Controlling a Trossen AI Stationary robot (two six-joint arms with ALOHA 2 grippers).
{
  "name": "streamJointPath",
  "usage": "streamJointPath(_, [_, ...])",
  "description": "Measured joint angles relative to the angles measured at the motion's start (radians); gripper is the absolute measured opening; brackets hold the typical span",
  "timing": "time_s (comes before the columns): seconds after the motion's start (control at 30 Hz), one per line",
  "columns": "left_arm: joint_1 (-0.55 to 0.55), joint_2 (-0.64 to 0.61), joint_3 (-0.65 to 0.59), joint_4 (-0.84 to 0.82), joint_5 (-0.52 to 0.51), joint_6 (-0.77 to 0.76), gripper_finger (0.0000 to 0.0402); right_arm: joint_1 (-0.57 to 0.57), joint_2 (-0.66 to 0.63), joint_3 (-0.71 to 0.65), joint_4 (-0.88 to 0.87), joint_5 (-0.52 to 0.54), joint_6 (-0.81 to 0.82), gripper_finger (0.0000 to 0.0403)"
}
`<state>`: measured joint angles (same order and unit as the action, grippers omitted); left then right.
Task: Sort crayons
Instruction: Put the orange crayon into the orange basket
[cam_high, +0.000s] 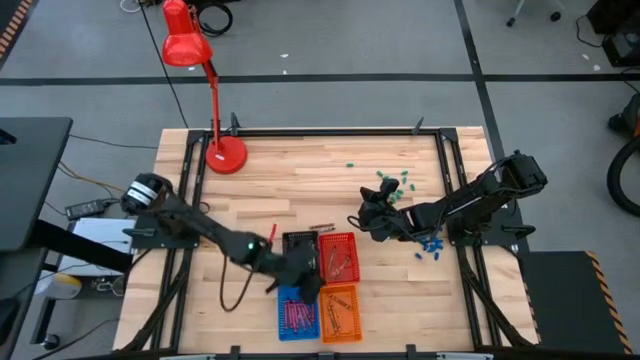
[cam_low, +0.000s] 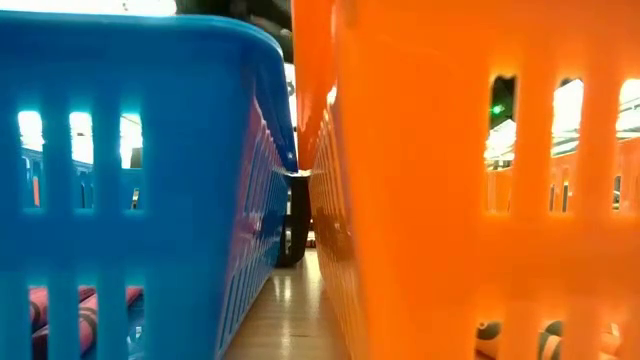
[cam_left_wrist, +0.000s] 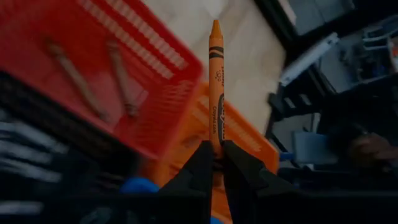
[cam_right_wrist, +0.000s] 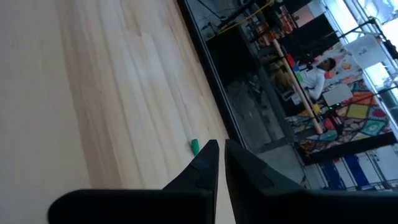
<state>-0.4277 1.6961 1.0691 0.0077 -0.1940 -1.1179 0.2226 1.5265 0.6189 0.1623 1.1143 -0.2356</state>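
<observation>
My left gripper (cam_high: 306, 282) hangs over the cluster of four baskets and is shut on an orange crayon (cam_left_wrist: 216, 81). The cluster is a black basket (cam_high: 297, 242), a red basket (cam_high: 340, 256), a blue basket (cam_high: 296, 316) and an orange basket (cam_high: 341, 312). The red basket (cam_left_wrist: 74, 68) holds two tan crayons (cam_left_wrist: 121, 78). Pink crayons (cam_low: 60, 310) lie in the blue basket. Loose crayons (cam_high: 321, 228) lie on the wood behind the baskets. My right gripper (cam_high: 362, 218) hovers at the table's right, shut and empty (cam_right_wrist: 221, 144). My left gripper pinches the orange crayon's blunt end (cam_left_wrist: 216, 148) between its two fingers. The crayon lies along the fingers and sticks out beyond them, its pointed tip (cam_left_wrist: 215, 26) leading. It is lifted clear above the orange basket (cam_left_wrist: 242, 134) and the red one.
Small green pieces (cam_high: 392, 181) and blue pieces (cam_high: 431, 246) are scattered near the right arm; one green piece (cam_right_wrist: 194, 146) lies just ahead of the right fingers. A red desk lamp (cam_high: 226, 153) stands at the far left. Bare wood lies between the lamp and the baskets.
</observation>
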Motion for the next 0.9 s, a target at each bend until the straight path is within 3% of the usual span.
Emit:
streamJointPath(0.3, [-0.109,0.120,0.191,-0.064,-0.112,-0.081,0.0030,0.008,0.000,0.000,-0.005,-0.012,0.007,0.0034])
streamJointPath(0.57, [-0.179,0.222,0.359,-0.251,-0.139,-0.309,0.0030,0.037,0.000,0.000,-0.004,-0.013,0.005,0.0034])
streamJointPath(0.9, [-0.213,0.278,0.398,-0.361,-0.144,-0.570,0.0030,0.039,0.000,0.000,-0.005,-0.016,0.001,0.0034])
